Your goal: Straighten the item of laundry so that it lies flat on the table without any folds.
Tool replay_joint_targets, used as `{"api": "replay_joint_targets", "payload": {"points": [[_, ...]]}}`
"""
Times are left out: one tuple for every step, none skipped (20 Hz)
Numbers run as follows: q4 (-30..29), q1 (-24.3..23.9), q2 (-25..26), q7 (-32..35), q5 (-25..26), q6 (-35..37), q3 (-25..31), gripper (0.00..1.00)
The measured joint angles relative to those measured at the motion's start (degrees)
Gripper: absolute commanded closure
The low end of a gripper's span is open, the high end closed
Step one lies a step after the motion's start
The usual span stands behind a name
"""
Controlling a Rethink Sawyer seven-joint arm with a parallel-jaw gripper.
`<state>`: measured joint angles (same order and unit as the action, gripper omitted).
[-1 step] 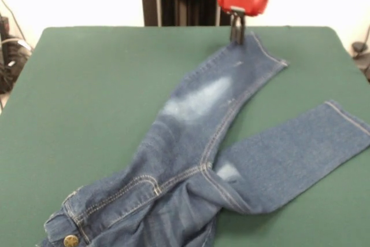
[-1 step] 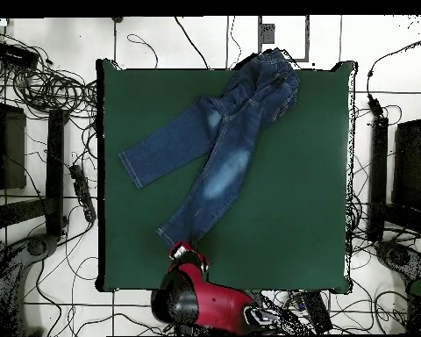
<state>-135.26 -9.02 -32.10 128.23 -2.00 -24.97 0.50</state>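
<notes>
- the jeans (image 1: 196, 154) lie diagonally on the green surface (image 1: 87, 85), the waistband bunched at one edge and running off it in the front view, with the brass button (image 1: 71, 240) showing there.
- both legs fan out from the crumpled seat; one leg ends in a cuff (image 1: 263, 50) right by the gripper (image 1: 237, 34), the other cuff (image 1: 347, 117) lies well apart to the side.
- the gripper is down at the first cuff's edge, touching or just above the cloth; it is closed, but i cannot tell whether it is pinching the hem.
- judged step: take that cuff and draw the leg out straight.
- to do it well, pinch only the hem, lift little, and pull along the leg's own line, away from the waistband.
- the folds near the seat (image 2: 271, 88) probably need a separate pull; dragging too hard may slide the whole garment instead.
</notes>
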Motion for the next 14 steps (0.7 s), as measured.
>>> {"api": "replay_joint_targets", "payload": {"points": [[-0.4,-0.6,0.1,0.0,0.5,-0.3,-0.3,1.0],[-1.0,-1.5,0.7,0.0,1.2,-1.2,-0.8,1.0],[-1.2,-1.9,1.1,0.0,1.5,-1.7,-1.0,1.0],[-1.3,-2.2,1.5,0.0,1.8,-2.3,-1.2,1.0],[-1.6,-3.1,3.4,0.2,2.2,-4.6,-1.5,1.0],[-1.7,-3.4,4.3,0.3,2.2,-5.6,-1.5,1.0],[-1.7,-3.5,4.7,0.3,2.2,-6.2,-1.5,1.0],[-1.8,-3.6,5.5,0.5,2.2,-7.2,-1.5,1.0],[-1.8,-3.8,7.0,0.9,2.2,-8.9,-1.4,1.0],[-1.8,-3.9,8.4,1.4,2.2,-10.5,-1.2,1.0],[-1.8,-4.0,9.2,1.7,2.2,-11.3,-1.0,1.0],[-1.9,-4.0,9.8,2.0,2.2,-11.9,-0.9,1.0],[-2.0,-4.0,11.0,2.7,2.2,-13.0,-0.6,1.0],[-2.1,-4.0,11.6,3.2,2.1,-13.7,-0.3,1.0]]}}
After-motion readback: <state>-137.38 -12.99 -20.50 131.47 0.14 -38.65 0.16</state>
